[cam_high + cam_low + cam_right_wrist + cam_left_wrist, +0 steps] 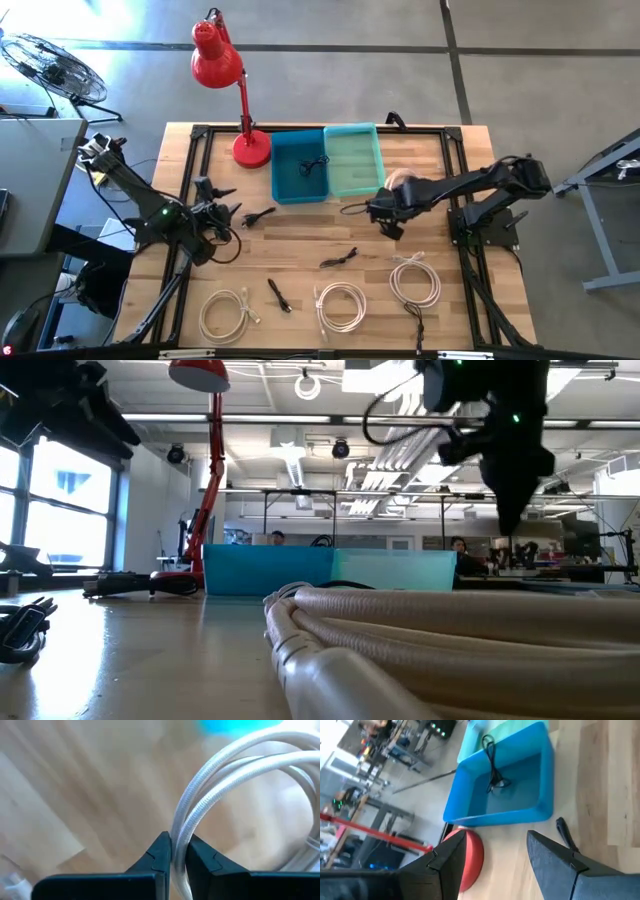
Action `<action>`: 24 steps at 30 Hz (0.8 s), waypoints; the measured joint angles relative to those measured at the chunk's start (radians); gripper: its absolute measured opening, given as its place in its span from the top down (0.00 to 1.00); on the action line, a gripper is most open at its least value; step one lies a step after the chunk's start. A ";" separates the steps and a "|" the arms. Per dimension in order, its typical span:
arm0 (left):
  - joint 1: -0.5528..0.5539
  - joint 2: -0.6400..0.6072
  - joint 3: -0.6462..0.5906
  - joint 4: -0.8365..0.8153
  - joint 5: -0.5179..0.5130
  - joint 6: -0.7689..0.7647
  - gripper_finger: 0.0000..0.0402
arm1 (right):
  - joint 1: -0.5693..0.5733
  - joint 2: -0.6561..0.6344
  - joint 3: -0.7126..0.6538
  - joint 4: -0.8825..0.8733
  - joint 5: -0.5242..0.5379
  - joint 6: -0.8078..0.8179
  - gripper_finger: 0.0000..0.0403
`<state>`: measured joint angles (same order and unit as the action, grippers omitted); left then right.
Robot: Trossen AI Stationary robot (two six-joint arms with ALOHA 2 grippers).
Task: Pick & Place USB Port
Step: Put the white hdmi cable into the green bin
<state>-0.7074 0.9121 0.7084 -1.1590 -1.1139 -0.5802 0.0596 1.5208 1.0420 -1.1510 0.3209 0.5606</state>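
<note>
My right gripper (384, 212) is near the table's middle right, just in front of the teal bin (353, 160), and is shut on a coiled white cable (402, 180). My left gripper (226, 212) is open and empty at the table's left, with a loose black cable (258, 214) lying just beside it. A blue bin (298, 166) next to the teal one holds a black cable (492, 767). In the low view my right gripper (506, 520) points down behind a white coil in the foreground. My right gripper pinches two side-by-side strands of the white cable's coil (179, 847) between its two fingers (159, 851). The fingers come from above and lie across the strands. The rest of the coil (250, 760) loops away from the fingers over the wood; I cannot tell whether it is clear of the table.
A red desk lamp (232, 75) stands at the far left beside the blue bin. Three white cable coils (340, 305) and black cables (340, 258) (278, 295) lie along the near half. One white coil (400, 650) fills the low view's foreground.
</note>
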 joint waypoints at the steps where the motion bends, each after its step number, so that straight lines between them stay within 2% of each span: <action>1: 0.000 -0.001 -0.004 0.021 0.000 0.039 0.50 | -0.003 0.000 0.038 -0.026 0.015 -0.013 0.93; 5: 0.000 0.002 -0.006 0.064 -0.007 0.173 0.50 | -0.049 0.000 0.179 -0.060 0.045 -0.122 0.93; 9: 0.000 0.002 -0.006 0.067 -0.028 0.192 0.50 | -0.140 0.000 0.291 0.008 0.012 -0.302 0.93; 11: 0.000 0.002 -0.006 0.067 -0.030 0.192 0.50 | -0.196 0.000 0.332 0.076 -0.051 -0.397 0.93; 15: 0.000 0.001 -0.006 0.066 -0.028 0.192 0.50 | -0.318 0.014 0.386 0.211 -0.273 -0.545 0.93; 19: 0.000 0.001 -0.006 0.056 -0.004 0.193 0.50 | -0.425 0.059 0.417 0.254 -0.418 -0.606 0.93; 24: 0.000 0.002 -0.006 0.058 0.084 0.192 0.50 | -0.518 0.139 0.405 0.326 -0.572 -0.640 0.93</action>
<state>-0.7071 0.9138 0.7029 -1.1011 -1.0296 -0.3885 -0.4580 1.6597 1.4468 -0.8247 -0.2507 -0.0798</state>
